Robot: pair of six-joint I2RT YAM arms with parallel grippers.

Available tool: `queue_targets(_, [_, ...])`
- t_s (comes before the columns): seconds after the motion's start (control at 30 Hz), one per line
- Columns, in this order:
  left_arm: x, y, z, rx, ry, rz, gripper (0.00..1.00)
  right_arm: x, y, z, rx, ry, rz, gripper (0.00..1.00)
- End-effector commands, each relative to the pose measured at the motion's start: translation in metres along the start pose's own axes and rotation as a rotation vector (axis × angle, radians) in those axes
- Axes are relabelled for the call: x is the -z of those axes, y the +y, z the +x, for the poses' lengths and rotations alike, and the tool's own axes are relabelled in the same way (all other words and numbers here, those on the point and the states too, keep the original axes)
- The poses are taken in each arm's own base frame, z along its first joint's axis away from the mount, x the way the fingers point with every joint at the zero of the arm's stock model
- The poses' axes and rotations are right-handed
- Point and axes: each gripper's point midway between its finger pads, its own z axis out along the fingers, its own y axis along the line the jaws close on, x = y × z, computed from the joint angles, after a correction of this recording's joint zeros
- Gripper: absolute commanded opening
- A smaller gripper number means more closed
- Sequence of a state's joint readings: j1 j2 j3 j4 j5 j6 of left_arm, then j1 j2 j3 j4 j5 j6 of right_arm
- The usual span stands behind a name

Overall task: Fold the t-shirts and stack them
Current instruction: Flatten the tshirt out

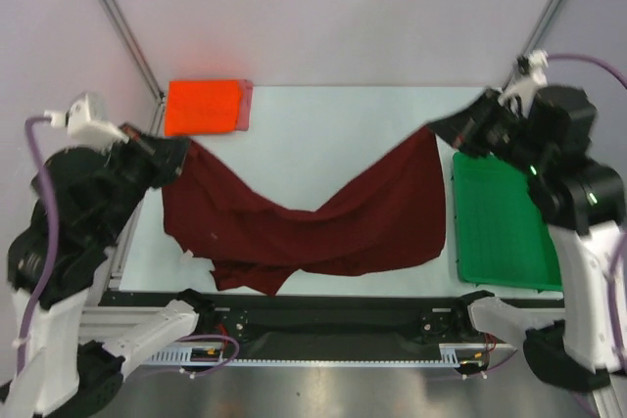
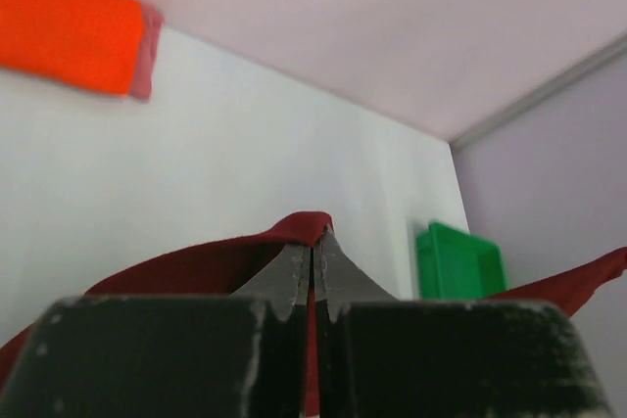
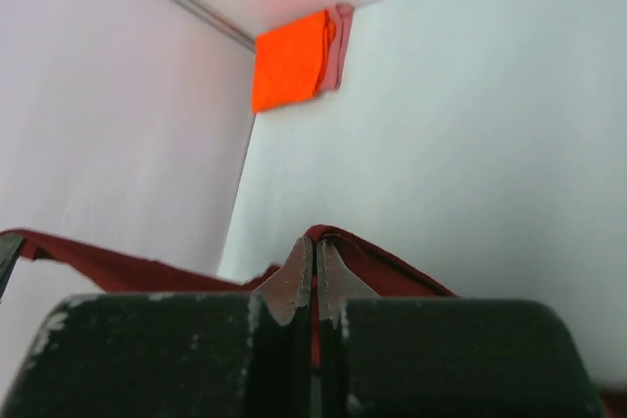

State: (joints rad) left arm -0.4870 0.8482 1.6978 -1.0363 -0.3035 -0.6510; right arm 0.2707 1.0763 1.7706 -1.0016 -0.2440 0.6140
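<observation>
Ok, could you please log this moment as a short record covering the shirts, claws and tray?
maroon shirt: held up by two corners, middle sagging
left claw: shut on maroon shirt's left corner
right claw: shut on its right corner
already folded: orange-red shirt over pinkish shirt, far left corner
green tray: right of maroon shirt

I see a plain dark maroon t-shirt point(image 1: 323, 227), a bright orange-red t-shirt point(image 1: 203, 107), a pinkish t-shirt point(image 1: 247, 105) (just an edge of it on my screen), a green tray point(image 1: 505, 227) and a pale white table point(image 1: 333, 134).
</observation>
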Motion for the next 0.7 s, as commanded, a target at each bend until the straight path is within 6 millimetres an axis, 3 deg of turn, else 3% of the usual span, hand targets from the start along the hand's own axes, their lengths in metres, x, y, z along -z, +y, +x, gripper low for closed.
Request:
queue_targets(0.0, [-0.063, -0.028, -0.059, -0.044, -0.198, -0.045, 0.0, -0.077, 0.012, -0.066, 0.029, -0.134, -0.068, 0.0])
queue_targets(0.03, [-0.072, -0.034, -0.072, -0.109, -0.236, -0.045, 0.0, -0.087, 0.01, -0.08, 0.04, -0.163, -0.069, 0.0])
queue_targets(0.07, [-0.083, -0.047, -0.093, -0.119, -0.32, -0.015, 0.0, -0.12, -0.006, -0.086, 0.038, -0.141, -0.038, 0.0])
queue_targets(0.1, [-0.114, -0.039, -0.099, -0.15, -0.335, -0.062, 0.0, -0.124, 0.004, -0.109, 0.069, -0.201, -0.075, 0.0])
queue_targets(0.13, [-0.119, -0.043, -0.122, -0.13, -0.39, -0.054, 0.0, -0.133, -0.007, -0.126, 0.068, -0.23, -0.06, 0.0])
queue_targets(0.17, [-0.128, -0.052, -0.141, -0.124, -0.44, -0.013, 0.0, -0.161, -0.023, -0.13, 0.051, -0.212, -0.042, 0.0])
queue_targets(0.2, [-0.157, -0.046, -0.152, -0.138, -0.462, -0.032, 0.0, -0.16, -0.009, -0.157, 0.067, -0.276, -0.094, 0.0])
queue_targets(0.27, [-0.171, -0.072, -0.189, -0.116, -0.58, 0.102, 0.0, -0.164, -0.007, -0.186, 0.068, -0.331, -0.115, 0.0])
queue_targets(0.3, [-0.181, -0.08, -0.199, -0.129, -0.585, 0.166, 0.0, -0.195, -0.024, -0.186, 0.047, -0.296, -0.108, 0.0])
queue_targets(0.33, [-0.202, -0.093, -0.219, -0.113, -0.61, 0.207, 0.0, -0.173, 0.006, -0.216, 0.076, -0.383, -0.178, 0.0])
queue_targets(0.4, [-0.204, -0.102, -0.251, -0.111, -0.674, 0.283, 0.0, -0.192, 0.002, -0.228, 0.065, -0.396, -0.208, 0.0])
queue_targets(0.43, [-0.18, -0.127, -0.27, -0.084, -0.726, 0.419, 0.0, -0.185, 0.011, -0.237, 0.04, -0.422, -0.248, 0.0])
queue_targets(0.47, [-0.191, -0.126, -0.278, -0.063, -0.757, 0.471, 0.0, -0.178, 0.014, -0.248, 0.027, -0.45, -0.272, 0.0])
queue_targets(0.5, [-0.183, -0.119, -0.292, -0.04, -0.797, 0.494, 0.0, -0.174, 0.018, -0.254, 0.026, -0.471, -0.303, 0.0])
queue_targets(0.53, [-0.196, -0.102, -0.293, 0.028, -0.769, 0.507, 0.0, -0.161, 0.025, -0.258, 0.024, -0.492, -0.322, 0.0])
queue_targets(0.57, [-0.168, -0.11, -0.307, 0.034, -0.838, 0.578, 0.0, -0.162, 0.02, -0.257, -0.001, -0.484, -0.316, 0.0])
queue_targets(0.6, [-0.166, -0.097, -0.315, 0.058, -0.843, 0.574, 0.0, -0.155, 0.022, -0.258, 0.004, -0.491, -0.321, 0.0])
queue_targets(0.63, [-0.16, -0.1, -0.314, 0.038, -0.828, 0.601, 0.01, -0.142, 0.031, -0.256, 0.008, -0.492, -0.335, 0.0])
queue_targets(0.67, [-0.152, -0.103, -0.315, 0.023, -0.822, 0.611, 0.0, -0.147, 0.024, -0.244, -0.009, -0.435, -0.322, 0.0])
